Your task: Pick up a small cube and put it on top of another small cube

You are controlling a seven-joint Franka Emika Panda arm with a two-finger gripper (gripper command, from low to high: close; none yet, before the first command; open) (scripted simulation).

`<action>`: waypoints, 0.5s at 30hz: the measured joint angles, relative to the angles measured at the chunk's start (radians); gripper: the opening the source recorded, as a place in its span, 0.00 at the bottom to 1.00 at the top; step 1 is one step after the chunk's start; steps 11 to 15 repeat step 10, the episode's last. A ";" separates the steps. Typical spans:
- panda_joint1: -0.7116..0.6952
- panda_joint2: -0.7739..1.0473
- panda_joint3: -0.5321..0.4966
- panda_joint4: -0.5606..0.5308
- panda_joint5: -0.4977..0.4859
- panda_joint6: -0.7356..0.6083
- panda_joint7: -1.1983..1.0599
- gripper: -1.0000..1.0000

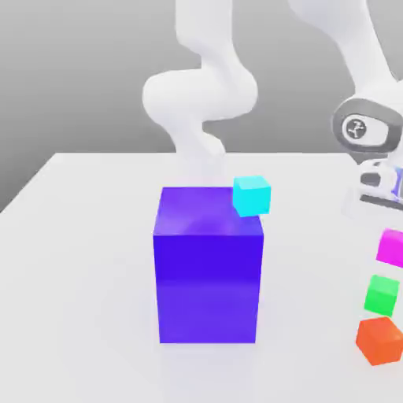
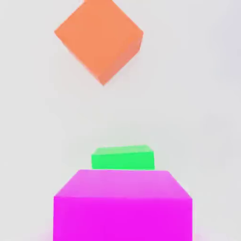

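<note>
Clenched on small plain magenta-pink cube [image 2: 122, 204], pincer hung above small green cube [image 2: 123, 157] near orange cube [image 2: 100, 37]; lifting done, stacking left.

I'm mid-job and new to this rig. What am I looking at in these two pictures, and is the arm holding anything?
These are simulator renders. The exterior view shows a white robot arm above a white table. On the table stands a big blue-purple block, with a cyan cube at its top corner. At the exterior view's right edge sit a magenta cube, a green cube and an orange cube.

The hand view comes from a camera on the arm's hand, looking at the magenta, green and orange cubes. The gripper is shut; whether it holds the magenta cube is unclear.
</note>
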 joint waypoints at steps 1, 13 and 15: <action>0.004 0.018 -0.008 0.002 -0.019 0.014 0.014 0.00; 0.067 0.133 -0.094 0.010 -0.158 0.099 0.115 1.00; 0.067 0.133 -0.094 0.010 -0.158 0.099 0.115 1.00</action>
